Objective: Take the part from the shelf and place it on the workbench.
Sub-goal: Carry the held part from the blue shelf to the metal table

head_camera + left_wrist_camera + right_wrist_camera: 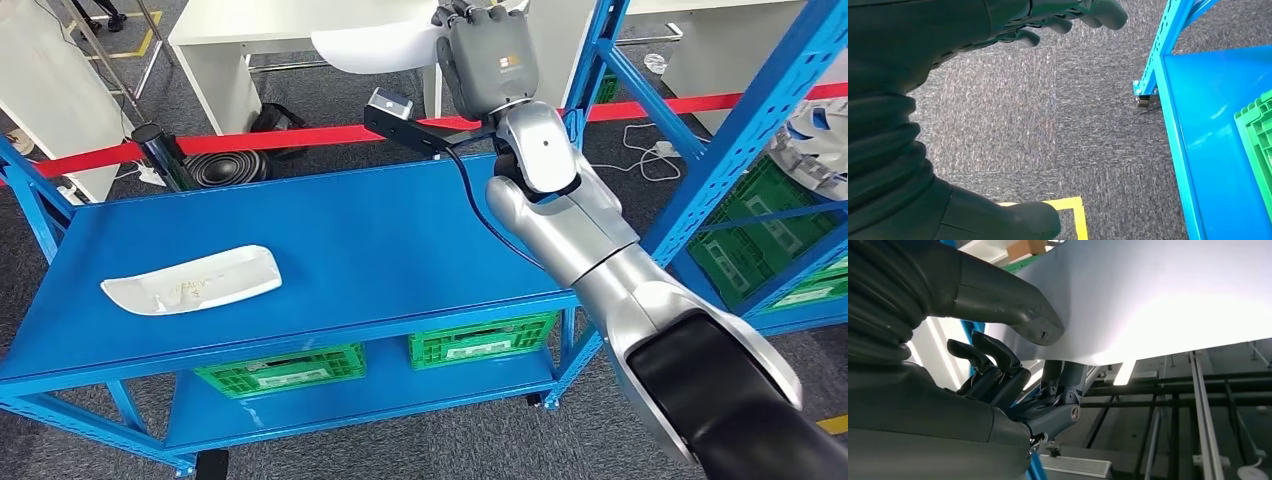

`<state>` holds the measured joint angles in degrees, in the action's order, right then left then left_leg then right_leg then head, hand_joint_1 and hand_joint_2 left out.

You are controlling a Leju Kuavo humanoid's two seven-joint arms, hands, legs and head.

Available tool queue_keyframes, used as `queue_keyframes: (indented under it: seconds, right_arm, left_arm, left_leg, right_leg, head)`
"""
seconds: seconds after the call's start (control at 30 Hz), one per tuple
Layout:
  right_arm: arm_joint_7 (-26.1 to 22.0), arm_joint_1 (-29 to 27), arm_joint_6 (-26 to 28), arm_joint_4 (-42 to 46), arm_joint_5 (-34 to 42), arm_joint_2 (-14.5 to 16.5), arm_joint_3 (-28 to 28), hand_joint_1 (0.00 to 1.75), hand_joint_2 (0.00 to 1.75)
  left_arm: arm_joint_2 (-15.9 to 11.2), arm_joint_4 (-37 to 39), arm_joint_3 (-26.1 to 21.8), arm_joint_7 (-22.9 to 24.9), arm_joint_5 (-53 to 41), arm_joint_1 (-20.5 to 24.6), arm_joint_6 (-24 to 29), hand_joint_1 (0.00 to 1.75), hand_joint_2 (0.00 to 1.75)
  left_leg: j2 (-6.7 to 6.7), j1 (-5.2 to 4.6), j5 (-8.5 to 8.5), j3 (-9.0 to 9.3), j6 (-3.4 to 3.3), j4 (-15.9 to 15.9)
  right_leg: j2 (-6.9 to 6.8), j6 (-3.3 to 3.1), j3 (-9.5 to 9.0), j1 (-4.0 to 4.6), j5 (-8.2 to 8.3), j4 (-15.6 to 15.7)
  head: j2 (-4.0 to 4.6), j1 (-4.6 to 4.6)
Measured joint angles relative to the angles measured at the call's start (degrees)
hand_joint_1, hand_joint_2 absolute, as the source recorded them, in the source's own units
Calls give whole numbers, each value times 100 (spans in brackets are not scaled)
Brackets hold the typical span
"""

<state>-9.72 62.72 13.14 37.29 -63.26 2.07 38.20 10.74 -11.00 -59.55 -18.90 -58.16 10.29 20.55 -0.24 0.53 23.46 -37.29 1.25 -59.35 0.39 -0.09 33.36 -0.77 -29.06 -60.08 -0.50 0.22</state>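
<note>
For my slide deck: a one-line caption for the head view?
Right hand holds a white part raised beyond the blue workbench, where another white part lies.

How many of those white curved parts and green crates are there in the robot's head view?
White parts: 2, one on the blue workbench, one held up by the right robot hand.
Green crates: 4.
Total: 6.

Industrial workshop or robot test floor: blue steel shelving [700, 150] at right, blue table [330, 240] at centre, green plastic crates [285, 368] underneath, red barrier tape [260, 140] across upper frame, grey carpet tiles [1048, 125], yellow floor marking [1073, 210]
</note>
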Motion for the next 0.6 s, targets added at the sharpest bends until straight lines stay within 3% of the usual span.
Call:
queue_keyframes:
  seconds: [0.07, 0.13, 0.23, 0.3, 0.33, 0.43, 0.47, 0.5, 0.6]
  right_arm:
    - [-10, -70, 38, 34, -31, 12, -27, 175, 175]
    - [-31, -115, 61, 54, -55, 33, -56, 175, 175]
    - [-89, -168, 76, 66, -102, 72, -81, 175, 175]
    - [-112, -237, 78, 71, -128, 85, -91, 175, 175]
    - [-124, -269, 79, 74, -136, 89, -96, 175, 175]
    - [-219, -311, 86, 106, -152, 97, -138, 175, 175]
    - [-255, -312, 88, 120, -155, 100, -158, 175, 175]
    - [-286, -314, 90, 132, -160, 109, -179, 175, 175]
    - [-398, -341, 57, 140, -185, 137, -221, 175, 175]
  left_arm:
    - [2, 2, -2, 1, 7, -9, 14, 0, 175]
    - [3, 4, -6, 2, 16, -22, 30, 0, 175]
    - [4, 7, -23, -3, 32, -28, 54, 0, 175]
    - [3, 7, -38, -11, 36, -36, 59, 0, 175]
    - [3, 7, -41, -15, 36, -38, 59, 0, 175]
    - [3, 7, -43, -21, 14, -26, 59, 0, 175]
    - [5, 6, -43, -20, 5, -18, 60, 0, 175]
    - [8, 6, -43, -16, 0, -13, 60, 0, 175]
    - [19, 7, -44, 8, -8, -18, 61, 0, 175]
  left_leg:
    - [-5, 15, -43, -15, 88, 24]
    - [-5, 33, 101, -91, 154, -107]
    - [0, 47, 752, -417, 215, -1056]
    - [0, 49, 975, -499, 232, -1526]
    - [0, 49, 935, -383, 227, -1446]
    - [0, 38, 626, 368, 175, -338]
    - [-3, 26, 578, 528, 149, -74]
    - [-6, 11, 570, 588, 119, 42]
    - [-3, 5, 461, 539, -1, 64]
  right_leg:
    - [6, -83, 33, 15, 66, 9]
    - [-6, -179, 67, 0, 143, 46]
    - [-18, -245, 167, -6, 245, 65]
    - [-20, -240, 254, 1, 310, 59]
    - [-21, -230, 297, 2, 342, 55]
    - [-22, -165, 388, 10, 429, 43]
    - [-23, -132, 404, 15, 456, 43]
    - [-24, -96, 412, 20, 487, 48]
    - [-24, 9, 438, 17, 547, 75]
  head:
    - [0, -12]
    - [0, -29]
    - [0, -85]
    - [0, -93]
    - [0, -95]
    - [0, -97]
    - [0, -95]
    - [0, -92]
    - [0, -81]
